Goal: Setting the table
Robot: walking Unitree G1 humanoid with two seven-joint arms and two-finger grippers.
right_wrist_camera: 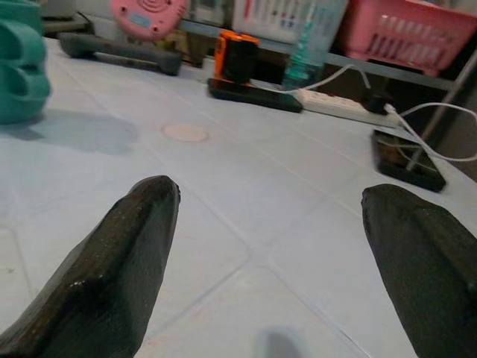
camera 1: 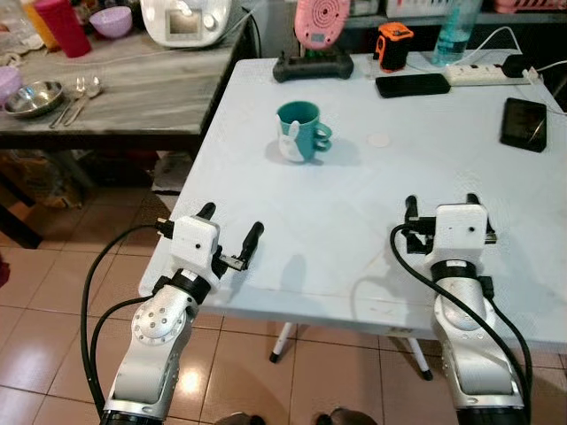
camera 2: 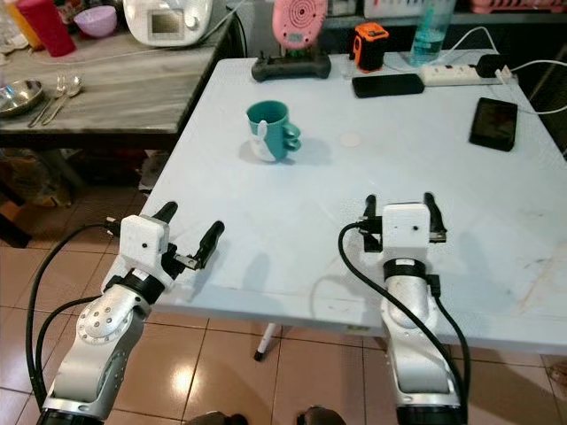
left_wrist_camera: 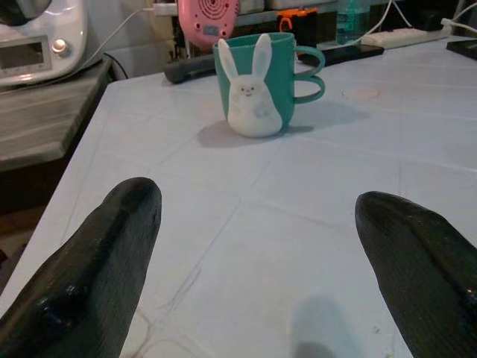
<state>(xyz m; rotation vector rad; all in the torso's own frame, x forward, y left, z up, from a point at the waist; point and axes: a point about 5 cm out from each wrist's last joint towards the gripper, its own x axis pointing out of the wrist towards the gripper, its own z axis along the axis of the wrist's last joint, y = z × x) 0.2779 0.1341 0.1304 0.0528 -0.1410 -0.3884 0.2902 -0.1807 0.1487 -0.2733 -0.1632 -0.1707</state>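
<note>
A pale blue bench [camera 1: 354, 230] carries the teal bunny mug [camera 1: 299, 131], which stands upright toward its far left, well apart from both arms, with a dark wooden side table [camera 1: 133, 97] beside it on the left. The left gripper [camera 1: 232, 232] hovers over the near left edge, fingers spread wide and empty. The right gripper [camera 1: 440, 205] hangs over the near right part, likewise wide open, holding nothing.

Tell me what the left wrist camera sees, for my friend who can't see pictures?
A teal bunny mug stands on the pale table, straight ahead of the left tool, whose two black fingers are spread apart.
</note>
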